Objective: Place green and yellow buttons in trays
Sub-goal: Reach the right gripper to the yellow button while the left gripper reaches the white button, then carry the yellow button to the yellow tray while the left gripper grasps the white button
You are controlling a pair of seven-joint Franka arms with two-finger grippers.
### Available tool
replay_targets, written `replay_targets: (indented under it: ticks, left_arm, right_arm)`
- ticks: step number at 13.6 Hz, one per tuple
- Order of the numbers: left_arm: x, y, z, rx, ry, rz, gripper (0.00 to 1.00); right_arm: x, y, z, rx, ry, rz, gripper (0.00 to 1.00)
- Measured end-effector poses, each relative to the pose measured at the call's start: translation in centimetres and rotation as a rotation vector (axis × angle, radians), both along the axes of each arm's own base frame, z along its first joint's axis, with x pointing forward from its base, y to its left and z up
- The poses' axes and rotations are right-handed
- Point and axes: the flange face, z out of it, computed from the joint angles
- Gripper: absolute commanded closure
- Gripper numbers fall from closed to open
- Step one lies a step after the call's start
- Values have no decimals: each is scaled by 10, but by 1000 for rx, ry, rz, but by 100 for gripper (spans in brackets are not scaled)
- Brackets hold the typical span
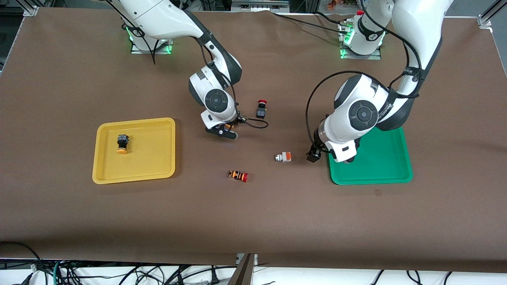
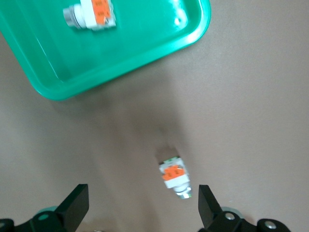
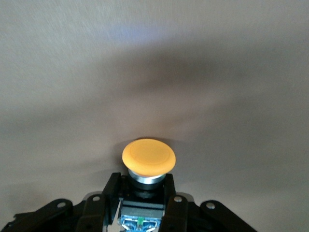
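Two trays lie on the brown table: the yellow tray [image 1: 134,150] toward the right arm's end and the green tray [image 1: 380,166] toward the left arm's end. In the yellow tray lies one black switch with a yellow-orange cap [image 1: 122,143]. In the green tray lies one white-grey switch with an orange mark [image 2: 91,14], seen in the left wrist view only.

The right gripper [image 1: 226,128] is low near the middle of the table, and its fingers are closed on the black body of a second yellow-capped switch [image 3: 148,158].

The left gripper [image 2: 140,203] is just beside the green tray's edge, its fingers spread wide with nothing between them. A second white-grey switch [image 1: 283,157] lies on the table close to it.

A black switch with a red cap [image 1: 261,108] and an orange-and-black striped switch [image 1: 238,175] also lie on the table, the striped one nearer to the front camera.
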Motion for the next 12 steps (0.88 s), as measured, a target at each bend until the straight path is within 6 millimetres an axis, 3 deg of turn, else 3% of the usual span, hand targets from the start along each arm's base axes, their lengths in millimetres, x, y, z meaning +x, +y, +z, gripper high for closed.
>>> replay_targets:
  ticks: [2, 6, 9, 12]
  left_arm:
    - [6, -2, -10, -25, -1, 121, 0]
    - [9, -6, -38, -29, 36, 292, 0]
    - [3, -22, -59, -29, 55, 364, 0]
    - [-2, -34, -74, -46, 42, 407, 0]
  right_arm:
    - [26, -30, 15, -14, -22, 36, 100]
    - [81, -125, 41, -53, -29, 169, 100]
    - [108, -191, 48, -66, -27, 297, 100]
    - [122, -249, 44, -62, 1, 381, 100]
